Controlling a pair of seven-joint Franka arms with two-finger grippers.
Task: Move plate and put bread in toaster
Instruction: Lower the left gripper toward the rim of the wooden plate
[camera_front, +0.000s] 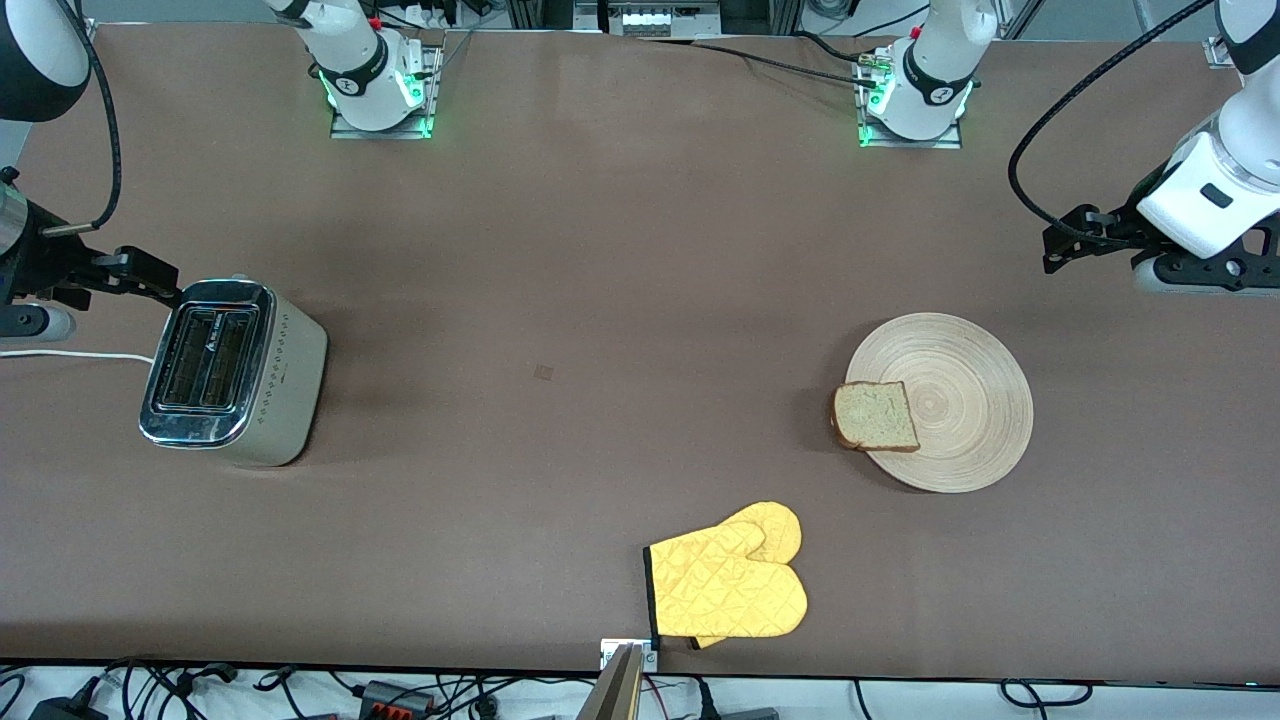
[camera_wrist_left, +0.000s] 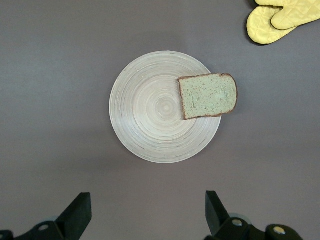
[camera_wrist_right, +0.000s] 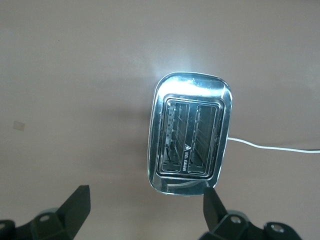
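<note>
Brown table (camera_front: 600, 300); both grippers (camera_wrist_left: 145, 215) (camera_wrist_right: 145, 215) wide, empty.

2 yellow quilted oven mitts (camera_front: 728, 585) lie overlapped on the brown surface (camera_front: 600, 250), cuffs at 9 o'clock, near its edge closest to the front camera.

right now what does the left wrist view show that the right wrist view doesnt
Only the left wrist view shows the wooden plate, the bread slice lying half over its rim, and the yellow oven mitts. Only the right wrist view shows the silver toaster, both slots empty, and its white cord. Both show the brown table and open fingers.
</note>
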